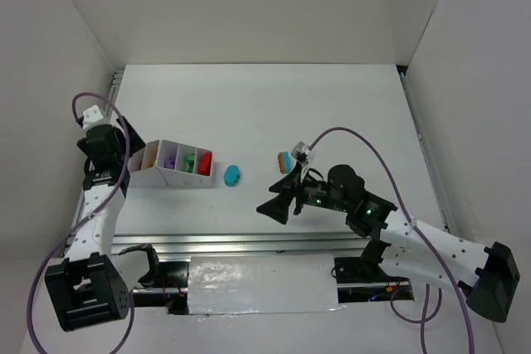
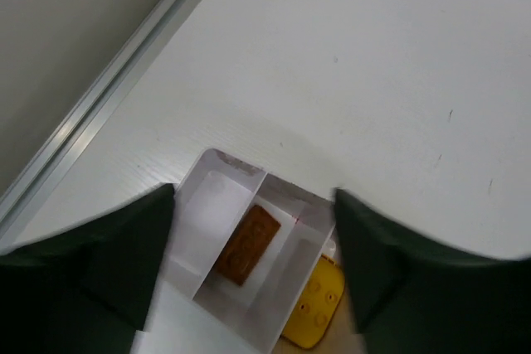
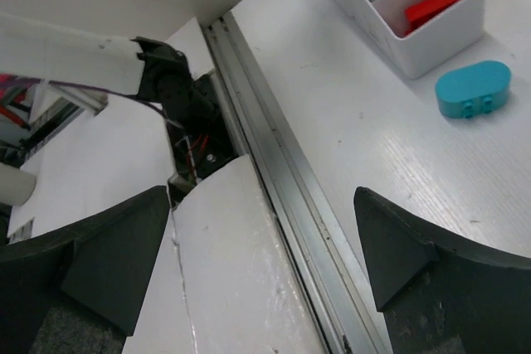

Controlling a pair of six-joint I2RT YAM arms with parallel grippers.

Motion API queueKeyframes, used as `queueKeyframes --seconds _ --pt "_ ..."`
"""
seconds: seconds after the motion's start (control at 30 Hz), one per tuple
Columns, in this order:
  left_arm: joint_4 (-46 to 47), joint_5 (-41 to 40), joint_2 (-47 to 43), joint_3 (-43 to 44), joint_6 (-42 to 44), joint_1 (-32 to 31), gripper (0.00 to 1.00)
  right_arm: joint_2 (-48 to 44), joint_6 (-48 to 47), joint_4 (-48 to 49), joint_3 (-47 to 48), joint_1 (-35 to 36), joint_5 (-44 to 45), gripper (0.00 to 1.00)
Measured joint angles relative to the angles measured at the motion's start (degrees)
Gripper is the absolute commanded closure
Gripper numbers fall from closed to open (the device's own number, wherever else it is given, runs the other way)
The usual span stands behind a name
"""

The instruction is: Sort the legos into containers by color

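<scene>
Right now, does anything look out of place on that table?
Outside the white tray, a teal oval lies loose just beside its end, and an orange-and-teal piece lies farther right. They look unsorted; nothing looks broken.

overhead looks down, close wrist views share tray [image 1: 170, 178]

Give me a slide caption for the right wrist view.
Right gripper open over the table's near edge; teal oval brick loose beside the tray's end compartment holding a red brick.
</scene>
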Motion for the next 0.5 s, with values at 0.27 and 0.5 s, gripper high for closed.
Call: queueKeyframes --seconds 0.27,0.5 --pt "-16.0 -1.2 -9.4 13.2 -7.3 -0.9 0.0 22.0 6.9 -14.5 14.5 -1.2 21.0 0.0" --pt "-23.9 3.8 -24.7 8.7 -12.4 -1.6 0.0 41.4 9.2 -26.1 27.5 -8.8 32.5 0.03"
